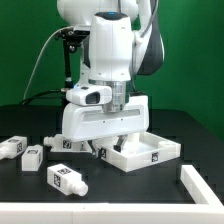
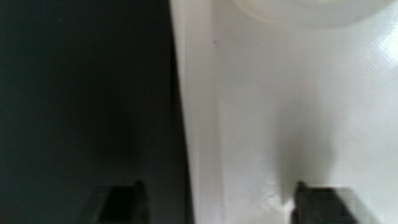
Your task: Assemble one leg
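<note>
Three white legs with marker tags lie on the black table at the exterior view's left: one (image 1: 12, 147), one (image 1: 33, 154), and one nearer the front (image 1: 66, 180). My gripper (image 1: 118, 108) hangs over the large white square panel (image 1: 100, 125), not over any leg. In the wrist view the panel (image 2: 285, 110) fills the space from its straight edge outward. My gripper (image 2: 222, 200) is open, one fingertip (image 2: 121, 200) over dark table and the other over the panel. The panel's edge is between the jaws. No leg shows in the wrist view.
The panel, with its raised white rim, sits on the table at the exterior view's right. A white bar (image 1: 200, 186) lies at the front right. A rounded pale shape (image 2: 294, 10) shows on the panel in the wrist view.
</note>
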`<state>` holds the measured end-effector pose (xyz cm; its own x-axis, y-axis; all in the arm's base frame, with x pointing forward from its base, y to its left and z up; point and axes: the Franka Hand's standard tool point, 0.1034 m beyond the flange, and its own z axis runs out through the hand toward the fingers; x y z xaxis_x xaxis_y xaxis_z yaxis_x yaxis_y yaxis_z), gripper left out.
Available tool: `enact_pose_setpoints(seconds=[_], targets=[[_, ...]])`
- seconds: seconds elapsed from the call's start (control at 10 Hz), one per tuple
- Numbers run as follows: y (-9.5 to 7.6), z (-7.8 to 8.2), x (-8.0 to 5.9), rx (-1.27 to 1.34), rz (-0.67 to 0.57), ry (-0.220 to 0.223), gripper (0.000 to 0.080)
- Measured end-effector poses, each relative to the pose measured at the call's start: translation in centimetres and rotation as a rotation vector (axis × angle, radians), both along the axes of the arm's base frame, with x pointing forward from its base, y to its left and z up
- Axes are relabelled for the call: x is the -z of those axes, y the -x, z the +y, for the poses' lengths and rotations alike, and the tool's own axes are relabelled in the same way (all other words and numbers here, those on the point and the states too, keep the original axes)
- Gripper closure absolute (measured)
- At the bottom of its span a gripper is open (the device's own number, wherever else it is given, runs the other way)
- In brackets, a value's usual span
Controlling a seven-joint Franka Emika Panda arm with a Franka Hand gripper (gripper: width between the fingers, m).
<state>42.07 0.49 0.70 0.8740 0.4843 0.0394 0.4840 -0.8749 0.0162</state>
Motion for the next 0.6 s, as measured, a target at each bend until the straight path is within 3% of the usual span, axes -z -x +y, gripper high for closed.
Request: enact_pose_setpoints(seconds=[0.1, 0.2, 0.3, 0.6], targets=[[0.0, 0.0, 0.0, 0.0, 0.0, 0.0, 0.0691], [0.0, 0.0, 0.0, 0.0, 0.0, 0.0, 0.0691], [-0.04, 0.0, -0.02, -0.001, -0.001, 0.0, 0.0746], [-0.12, -0.59, -0.51, 0.119, 0.01, -0.01, 0.0746]])
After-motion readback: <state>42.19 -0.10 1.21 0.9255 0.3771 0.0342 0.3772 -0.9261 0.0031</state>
